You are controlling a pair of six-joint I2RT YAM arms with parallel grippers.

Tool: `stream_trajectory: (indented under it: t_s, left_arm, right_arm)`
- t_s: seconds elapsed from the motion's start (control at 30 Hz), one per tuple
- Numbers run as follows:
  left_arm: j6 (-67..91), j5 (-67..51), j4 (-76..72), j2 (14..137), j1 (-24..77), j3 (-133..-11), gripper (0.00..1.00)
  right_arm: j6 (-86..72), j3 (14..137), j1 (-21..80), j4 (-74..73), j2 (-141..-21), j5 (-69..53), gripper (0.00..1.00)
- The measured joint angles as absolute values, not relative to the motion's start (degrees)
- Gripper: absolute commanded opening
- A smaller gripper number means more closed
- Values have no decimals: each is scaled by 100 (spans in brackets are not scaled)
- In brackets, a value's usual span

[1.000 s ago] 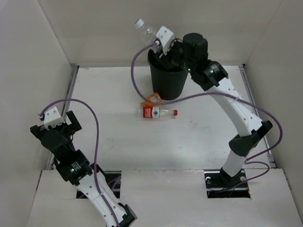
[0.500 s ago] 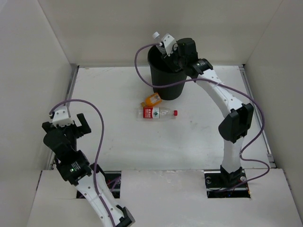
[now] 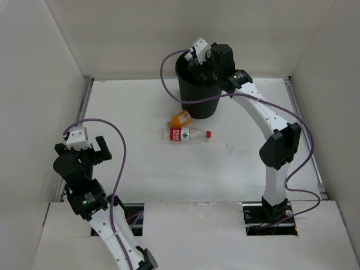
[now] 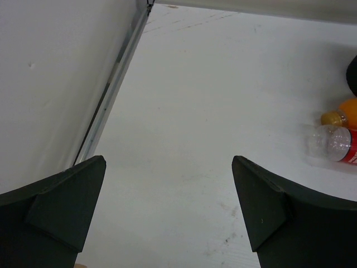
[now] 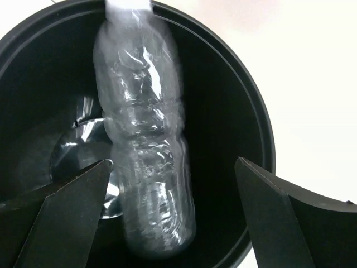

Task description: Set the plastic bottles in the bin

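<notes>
The black bin (image 3: 198,98) stands at the back of the table. My right gripper (image 3: 197,58) hangs open over its mouth. In the right wrist view a clear bottle (image 5: 146,151), blurred, is free between the spread fingers (image 5: 268,206) and inside the bin (image 5: 245,111). A clear bottle with a red label and red cap (image 3: 188,134) lies on its side in front of the bin, and a short orange bottle (image 3: 181,118) lies against it. Both show at the right edge of the left wrist view, orange bottle (image 4: 343,114), red-labelled bottle (image 4: 334,144). My left gripper (image 3: 83,151) is open and empty, near the left wall.
White walls close the table on the left (image 3: 34,84), back and right. A metal rail (image 4: 114,84) runs along the foot of the left wall. Purple cables loop from both wrists.
My right gripper swung over the bin's mouth and opened, and the clear bottle left its grip and is dropping into the bin. My left arm shifted slightly right.
</notes>
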State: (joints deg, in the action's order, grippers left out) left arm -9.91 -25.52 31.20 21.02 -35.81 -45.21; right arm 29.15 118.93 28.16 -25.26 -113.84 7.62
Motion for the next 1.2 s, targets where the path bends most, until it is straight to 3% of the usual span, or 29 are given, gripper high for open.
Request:
stream_trajectory:
  t_s: [0.37, 0.57, 0.83, 1.0, 1.2]
  left_arm:
    - [-1468, -2867, 2884, 2912, -2265, -4357, 100]
    - [-2530, -2923, 2694, 3957, -209, -4436, 100]
    - [-3975, -3022, 2078, 5443, 1879, -4661, 100]
    - [-4825, -3474, 1693, 6622, 2139, -5245, 100]
    - [-5575, -3966, 1437, 8007, 2185, -6075, 100]
  right_arm:
    - [2978, 11784, 2818, -2521, -10584, 1229, 100]
    - [2998, 10549, 2635, -2556, -8394, 1437, 100]
    - [2873, 8630, 991, -3588, -5476, 899, 100]
    - [2864, 8281, 714, -4742, -4407, 443, 100]
    - [2674, 8709, 102, -5719, -3721, -148, 100]
